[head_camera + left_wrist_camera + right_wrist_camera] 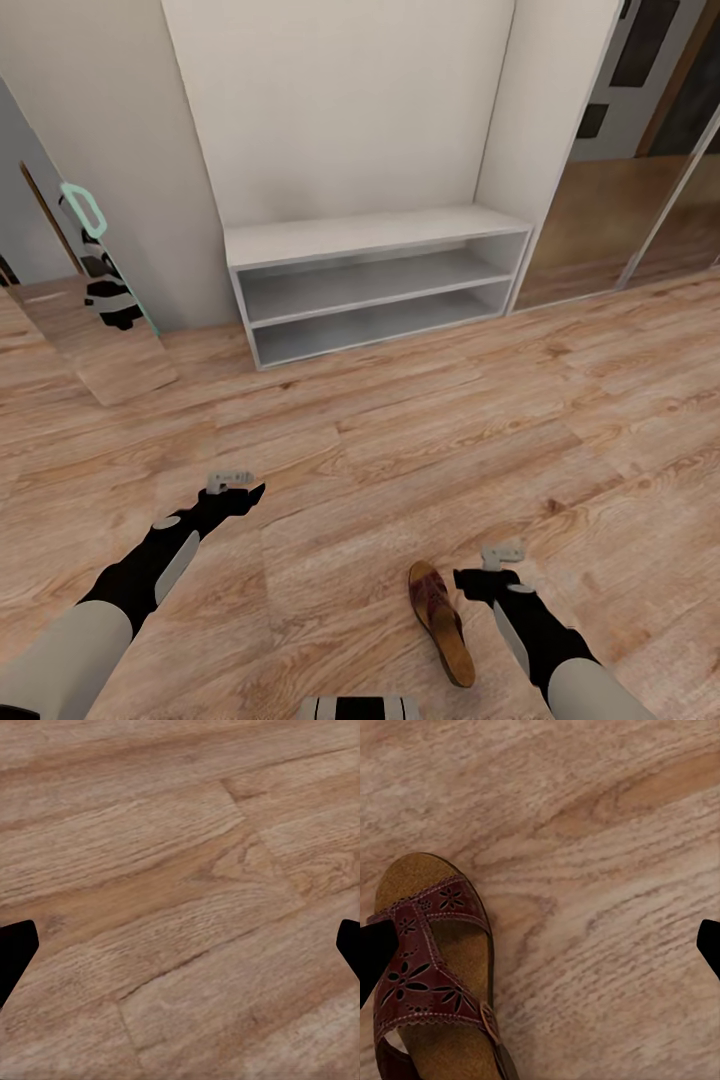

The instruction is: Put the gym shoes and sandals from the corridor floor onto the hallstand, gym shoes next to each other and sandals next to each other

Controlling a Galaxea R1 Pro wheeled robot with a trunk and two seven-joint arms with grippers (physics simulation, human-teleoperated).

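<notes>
One sandal (440, 620), dark red-brown leather with cut-out flowers and a tan footbed, lies on the corridor floor (400, 460) near my base. Its toe points away from me. My right gripper (470, 582) hovers open just to its right. In the right wrist view the sandal (431, 975) sits under one fingertip (375, 952), with bare planks across the rest of the gap. My left gripper (248, 493) hangs open over bare floor (180, 900). The gym shoes are out of view. Ahead stands a low white unit (370, 235) with a bench top and two open shelves; I cannot tell whether it is the hallstand.
A leaning mirror (90, 300) at the left reflects my body. Mirrored sliding doors (610, 220) stand to the right of the white unit. Wood planks stretch between me and the unit.
</notes>
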